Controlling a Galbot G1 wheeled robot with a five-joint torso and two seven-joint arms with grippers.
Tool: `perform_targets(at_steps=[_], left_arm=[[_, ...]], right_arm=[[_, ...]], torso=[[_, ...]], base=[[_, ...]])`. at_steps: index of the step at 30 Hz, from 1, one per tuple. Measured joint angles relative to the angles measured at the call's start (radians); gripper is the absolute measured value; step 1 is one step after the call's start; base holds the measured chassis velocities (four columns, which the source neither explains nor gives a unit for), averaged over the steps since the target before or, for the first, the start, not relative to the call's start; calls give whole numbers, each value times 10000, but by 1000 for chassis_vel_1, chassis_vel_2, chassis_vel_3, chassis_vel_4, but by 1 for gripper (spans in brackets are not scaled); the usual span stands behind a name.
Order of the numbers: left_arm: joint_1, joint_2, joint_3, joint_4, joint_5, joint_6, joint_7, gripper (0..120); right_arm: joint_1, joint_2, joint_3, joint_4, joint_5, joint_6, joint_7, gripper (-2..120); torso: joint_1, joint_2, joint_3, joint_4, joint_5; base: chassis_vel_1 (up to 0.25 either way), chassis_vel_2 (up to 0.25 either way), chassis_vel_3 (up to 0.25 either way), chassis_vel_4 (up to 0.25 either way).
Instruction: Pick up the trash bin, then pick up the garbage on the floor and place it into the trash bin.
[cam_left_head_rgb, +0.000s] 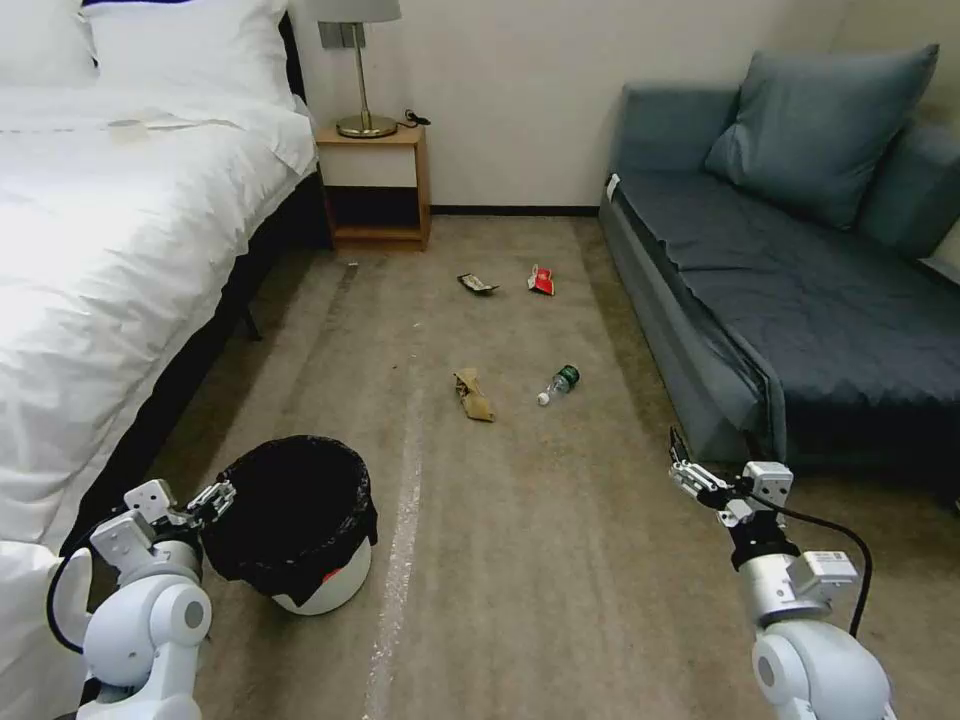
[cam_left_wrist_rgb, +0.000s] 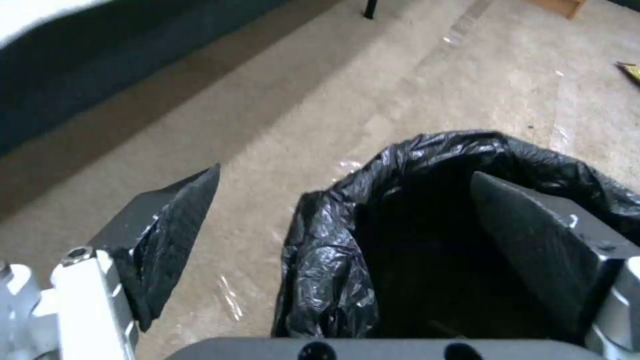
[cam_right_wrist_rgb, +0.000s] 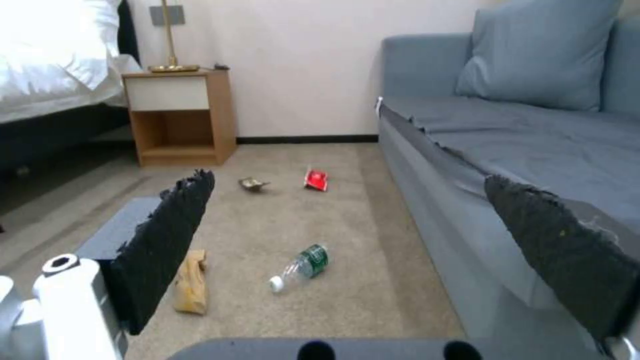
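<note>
The small round white plastic trash bin (cam_left_head_rgb: 300, 530), black-bagged, stands on olive-brown carpet floor (cam_left_head_rgb: 560, 560) beside the white bed (cam_left_head_rgb: 110, 260) — litter lies beyond. The left gripper (cam_left_wrist_rgb: 343, 250) straddles its rim, jaws wide; the right gripper (cam_left_head_rgb: 683, 462) hovers spread apart near the sofa (cam_left_head_rgb: 800, 300).

A plain pale wall (cam_left_head_rgb: 520, 90) is running across the back of the room, with a dark baseboard (cam_left_head_rgb: 515, 210) lining its foot. The floor (cam_left_head_rgb: 520, 560), an olive-brown short-pile carpet, is stretching between the furniture, a pale worn streak (cam_left_head_rgb: 400, 540) trailing along it. On the left a bed (cam_left_head_rgb: 110, 250) is lying under bright white sheets, with pillows (cam_left_head_rgb: 180, 40) sitting at its head. Beside it a small wooden nightstand (cam_left_head_rgb: 375, 185) is standing against the wall, carrying a brass-based lamp (cam_left_head_rgb: 362, 70). On the right a grey-blue sofa (cam_left_head_rgb: 790, 300) is sitting along the carpet, a matching cushion (cam_left_head_rgb: 815, 125) leaning on its backrest.
</note>
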Motion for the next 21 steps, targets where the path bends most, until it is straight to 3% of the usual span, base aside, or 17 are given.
perform_targets(at_steps=[7, 13, 19, 21], left_arm=[[-64, 37, -48, 205, -261, 73, -146, 100], [-160, 36, -80, 501, -505, 227, -668, 98], [-550, 9, -119, 1235, -923, 275, -947, 84], [-733, -12, -88, 1604, -1122, 281, -907, 73]], right_arm=[[-8, 37, -9, -4, -80, 30, -4, 100], [-58, 68, -32, -4, -204, 82, -5, 100], [-110, 108, -23, -7, -244, 168, -22, 100], [-141, 103, -8, 2, -248, 185, -31, 100]], torso=[[-1, 0, 0, 0, 0], [0, 0, 0, 1, 0], [0, 0, 0, 0, 1], [0, 0, 0, 0, 0]], base=[[0, 0, 0, 0], [0, 0, 0, 0], [0, 0, 0, 0], [0, 0, 0, 0]])
